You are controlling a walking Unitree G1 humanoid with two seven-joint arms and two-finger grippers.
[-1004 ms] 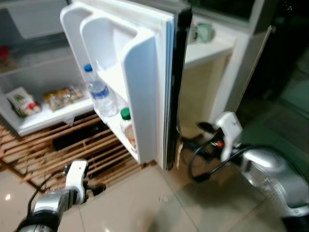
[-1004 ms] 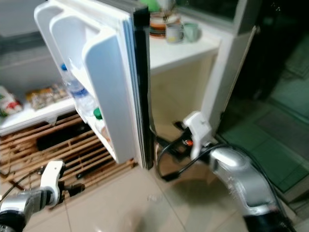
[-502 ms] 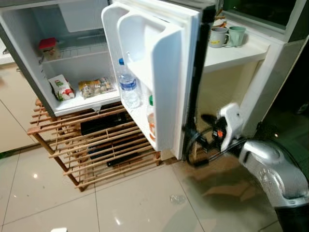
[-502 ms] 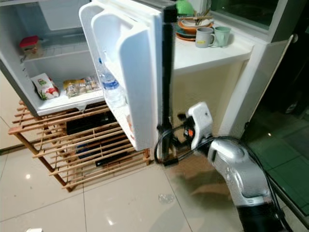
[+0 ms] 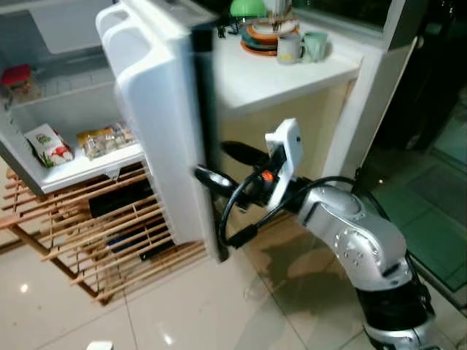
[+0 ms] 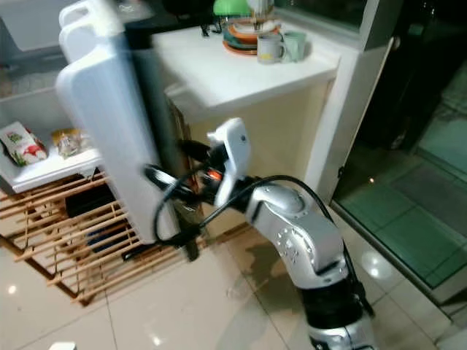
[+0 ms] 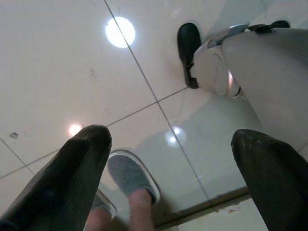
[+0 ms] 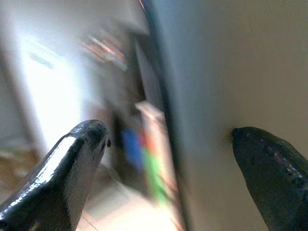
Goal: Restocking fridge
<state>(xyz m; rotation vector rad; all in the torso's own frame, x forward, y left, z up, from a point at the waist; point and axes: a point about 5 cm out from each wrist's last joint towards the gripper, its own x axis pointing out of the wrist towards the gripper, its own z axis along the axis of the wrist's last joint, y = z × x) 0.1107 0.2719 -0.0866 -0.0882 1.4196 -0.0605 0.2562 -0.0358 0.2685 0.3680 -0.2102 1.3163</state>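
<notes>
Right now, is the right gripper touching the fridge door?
Touching, it seems: in the left eye view the right gripper has its fingers against the fridge door edge, open around it.

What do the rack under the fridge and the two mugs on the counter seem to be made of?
Rack: looks like pale unpainted wood or bamboo, judging by its thin tan slats.
Two mugs: probably glazed ceramic, one grey, one pale green, with thick walls and a slight sheen; the material is not certain.

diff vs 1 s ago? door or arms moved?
The right gripper has risen from low beside the fridge door to its outer edge, fingers open, one either side. The door has swung partway toward closed; its shelves now face away. Food packets inside stay put. Left gripper hangs open over floor.
</notes>
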